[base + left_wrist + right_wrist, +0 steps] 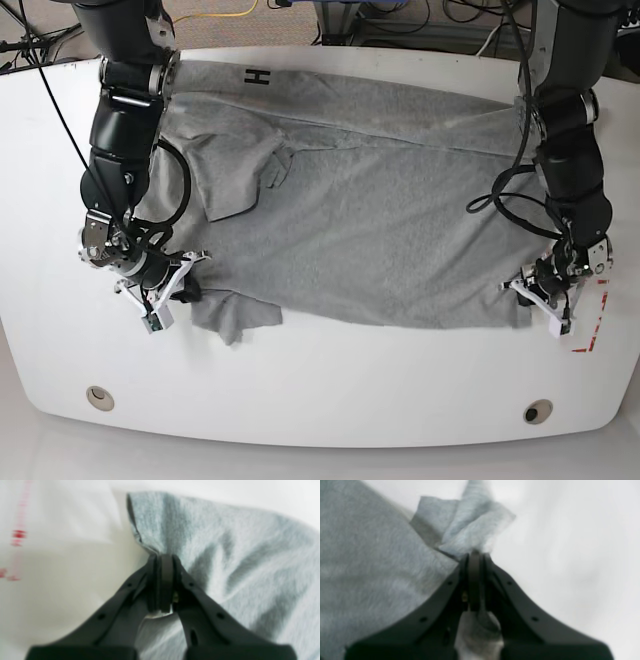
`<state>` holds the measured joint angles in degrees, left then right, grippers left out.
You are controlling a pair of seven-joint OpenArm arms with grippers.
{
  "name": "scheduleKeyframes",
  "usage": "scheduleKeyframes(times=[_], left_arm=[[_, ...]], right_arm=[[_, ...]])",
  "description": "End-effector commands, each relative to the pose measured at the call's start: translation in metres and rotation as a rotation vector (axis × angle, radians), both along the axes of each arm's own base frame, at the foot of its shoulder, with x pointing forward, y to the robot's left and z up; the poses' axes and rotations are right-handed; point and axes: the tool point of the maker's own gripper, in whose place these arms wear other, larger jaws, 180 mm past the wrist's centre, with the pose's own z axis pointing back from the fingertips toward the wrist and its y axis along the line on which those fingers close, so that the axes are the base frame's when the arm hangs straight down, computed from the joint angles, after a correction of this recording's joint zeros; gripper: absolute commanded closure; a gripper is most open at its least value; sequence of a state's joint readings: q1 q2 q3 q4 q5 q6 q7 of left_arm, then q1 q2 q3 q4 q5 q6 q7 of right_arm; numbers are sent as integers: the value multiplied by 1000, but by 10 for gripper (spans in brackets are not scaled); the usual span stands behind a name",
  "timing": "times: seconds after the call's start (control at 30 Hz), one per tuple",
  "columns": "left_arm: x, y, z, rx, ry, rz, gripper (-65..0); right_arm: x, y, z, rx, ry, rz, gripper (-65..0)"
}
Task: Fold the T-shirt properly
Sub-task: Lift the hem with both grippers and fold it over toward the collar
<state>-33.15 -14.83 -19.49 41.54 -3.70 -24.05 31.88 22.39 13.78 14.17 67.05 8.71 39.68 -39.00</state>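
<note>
White rounded tabletop [320,390], cables on floor behind. Large heather-grey cotton T-shirt [380,220] lies spread across it, black lettering at far edge, one sleeve flopped over. You handle soft, light, limp cloth: sags and bunches, so grip at hem corners. Left claw [162,557] clamped on near corner; right claw [475,555] clamped on bunched corner. Both at near edge, well apart.

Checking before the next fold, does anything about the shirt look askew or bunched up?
Yes. The shirt is not flat: a loose flap lies crumpled near its middle-left, and the corner by the right gripper is bunched. The left gripper pinches the opposite corner.
</note>
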Motion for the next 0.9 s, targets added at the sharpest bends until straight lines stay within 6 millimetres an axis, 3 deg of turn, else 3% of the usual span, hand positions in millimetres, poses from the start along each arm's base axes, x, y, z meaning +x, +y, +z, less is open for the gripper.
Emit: scheduleKeyframes(times=[0.0,0.27,0.57,0.87], left_arm=[[15,9,43,24,-110,0,0],[1,6,75,53,-177,-27,0],[-27,7,99,128,-207,-65,0],[-60,-2,95,180,-182,-107,0]], right_arm=[[10,-5,34,-32,-85,8,0],[-7,-8,60,-142,-127,26,0],[-35,-30,80,-240,-134,-31,0],[-74,-51,79,-312,-106,-84,0]])
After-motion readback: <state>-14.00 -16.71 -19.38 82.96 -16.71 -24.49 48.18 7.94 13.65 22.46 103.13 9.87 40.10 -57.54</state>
